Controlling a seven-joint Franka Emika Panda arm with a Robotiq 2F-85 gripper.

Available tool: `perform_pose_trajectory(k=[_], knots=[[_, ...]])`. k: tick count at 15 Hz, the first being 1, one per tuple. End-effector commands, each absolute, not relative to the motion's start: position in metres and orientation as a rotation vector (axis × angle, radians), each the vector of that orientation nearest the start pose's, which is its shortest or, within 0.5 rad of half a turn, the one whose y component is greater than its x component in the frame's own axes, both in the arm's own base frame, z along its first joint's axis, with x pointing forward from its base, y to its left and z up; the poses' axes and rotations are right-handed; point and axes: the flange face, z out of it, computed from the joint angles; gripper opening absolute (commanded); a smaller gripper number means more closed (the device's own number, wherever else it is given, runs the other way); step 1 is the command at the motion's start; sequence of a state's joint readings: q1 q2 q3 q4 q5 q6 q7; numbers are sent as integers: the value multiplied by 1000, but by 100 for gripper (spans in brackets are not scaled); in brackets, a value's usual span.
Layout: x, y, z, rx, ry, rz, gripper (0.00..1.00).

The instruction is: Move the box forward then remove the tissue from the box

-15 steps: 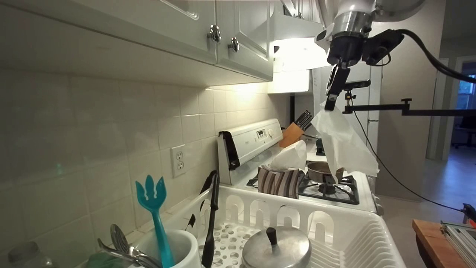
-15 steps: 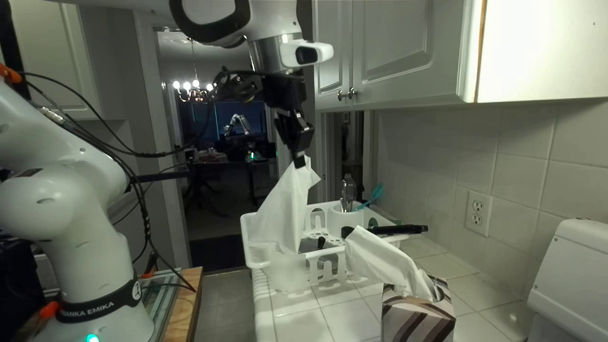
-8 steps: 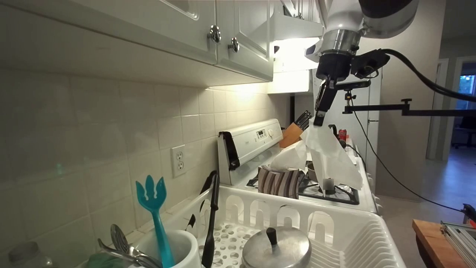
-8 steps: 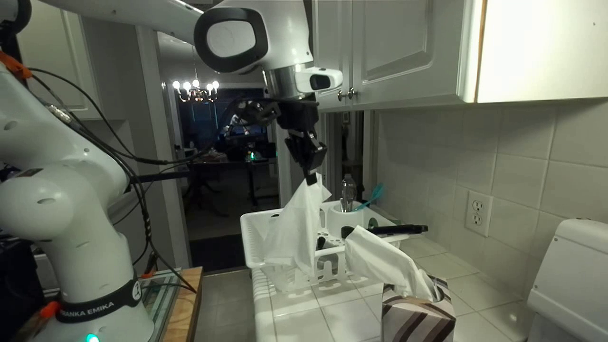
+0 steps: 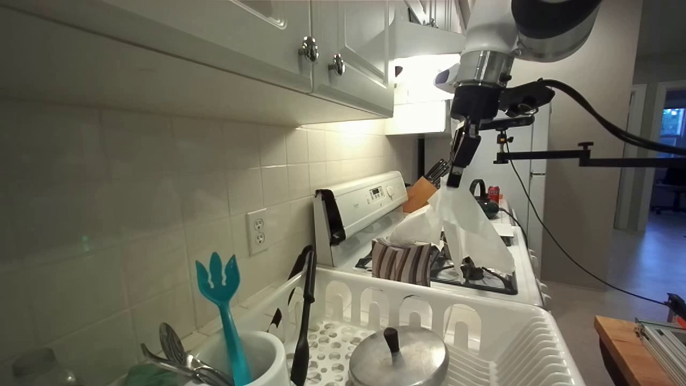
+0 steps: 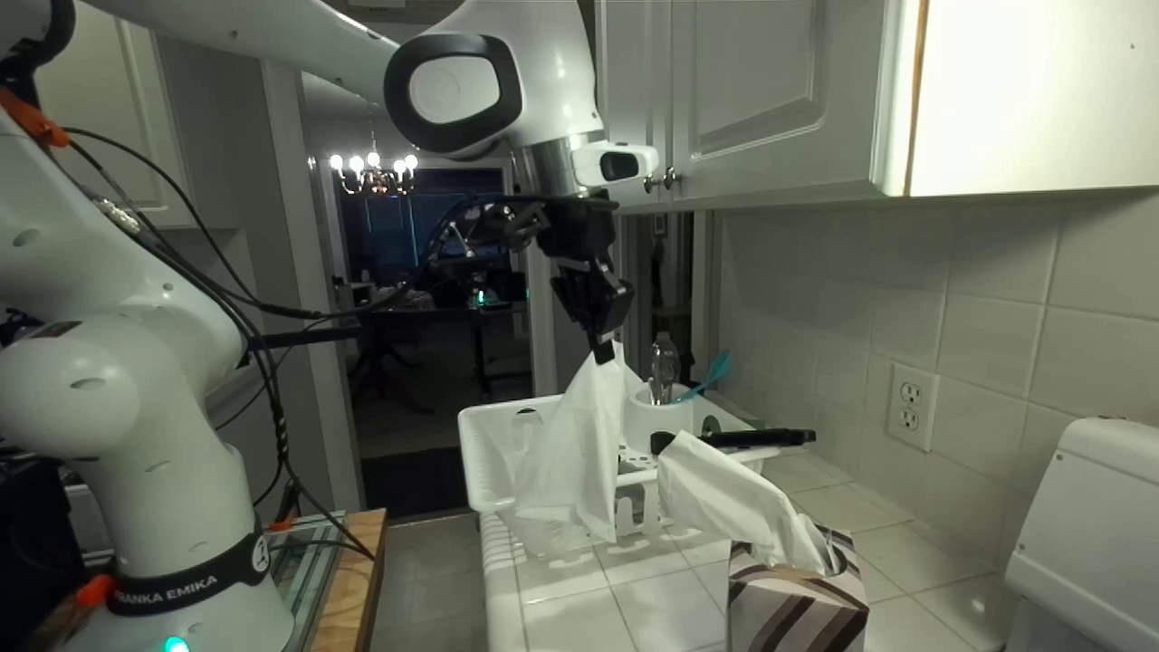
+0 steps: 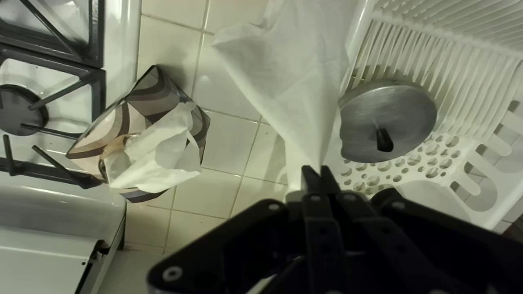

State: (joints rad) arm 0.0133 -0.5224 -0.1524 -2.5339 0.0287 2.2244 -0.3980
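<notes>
The gripper (image 7: 320, 168) pinches the tissue (image 7: 300, 77) by its top end, so it hangs loose, clear of the box (image 6: 797, 605), which stands on the counter (image 7: 229, 145) between stove (image 7: 118, 38) and rack (image 7: 429, 61); a second tissue (image 7: 159, 153) pokes from its top, probably for easy pulling

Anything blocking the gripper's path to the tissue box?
Nothing solid visible: in the wrist view, counter tiles show between gripper and box. The held tissue hangs from the gripper; a second tissue leans out of the box on that side.
</notes>
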Motion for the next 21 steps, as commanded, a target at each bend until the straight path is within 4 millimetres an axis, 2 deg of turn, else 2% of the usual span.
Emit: perform_pose_trajectory(k=[1,4,5,6,9,16,18,21], knots=[[404,-57,467,-3085,-397,-360,0],[405,-56,467,-3092,-397,-360,0],[406,-57,467,-3093,-394,-356,26],[407,-57,467,-3094,-388,-351,27],[408,-56,467,-3120,-307,-310,46],[408,-61,472,-3161,-87,-274,96],[408,-60,476,-3154,-25,-265,100],[406,-58,482,-3149,9,-261,100]])
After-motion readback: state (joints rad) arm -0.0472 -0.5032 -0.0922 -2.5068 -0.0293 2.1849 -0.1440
